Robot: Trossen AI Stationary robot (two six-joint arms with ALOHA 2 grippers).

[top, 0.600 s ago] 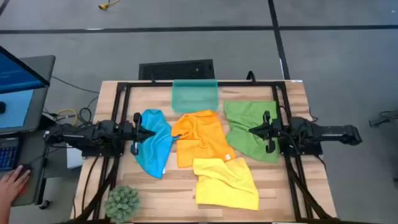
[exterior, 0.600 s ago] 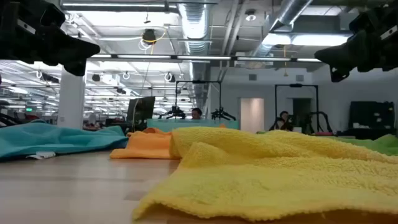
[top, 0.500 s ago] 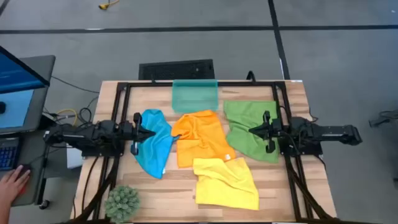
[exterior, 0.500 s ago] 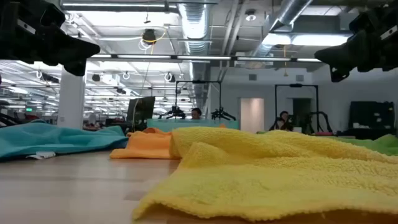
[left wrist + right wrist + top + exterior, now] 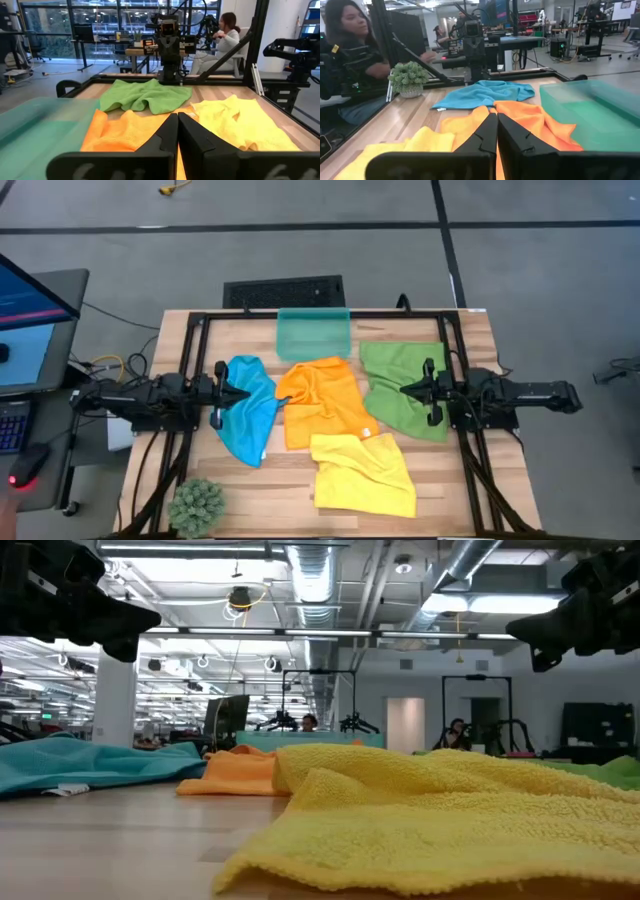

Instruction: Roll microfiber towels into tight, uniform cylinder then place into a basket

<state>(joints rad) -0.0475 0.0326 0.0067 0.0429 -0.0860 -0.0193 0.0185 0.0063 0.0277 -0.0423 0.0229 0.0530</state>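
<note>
Three towels lie unrolled and rumpled around the orange towel [image 5: 322, 400]: blue [image 5: 248, 420], green [image 5: 402, 385], yellow [image 5: 362, 472]. Teal basket [image 5: 313, 335] behind it. Wooden table [image 5: 250, 490]. Both grippers [image 5: 237, 393] [image 5: 408, 389] clenched, grasping nothing.

Yellow towel [image 5: 420, 810] nubby matt cloth; basket [image 5: 313, 335] translucent glossy plastic; table [image 5: 250, 480] smooth wood planks.

- Blue towel [image 5: 248, 408]: crumpled, unrolled, left of centre frame.
- Orange towel [image 5: 322, 400]: rumpled, centre, just below the basket.
- Green towel [image 5: 400, 385]: spread loosely, right of centre.
- Yellow towel [image 5: 364, 473]: loosely flat, lower centre, touching the orange one.
- Basket [image 5: 313, 333]: translucent teal, upper centre.
</note>
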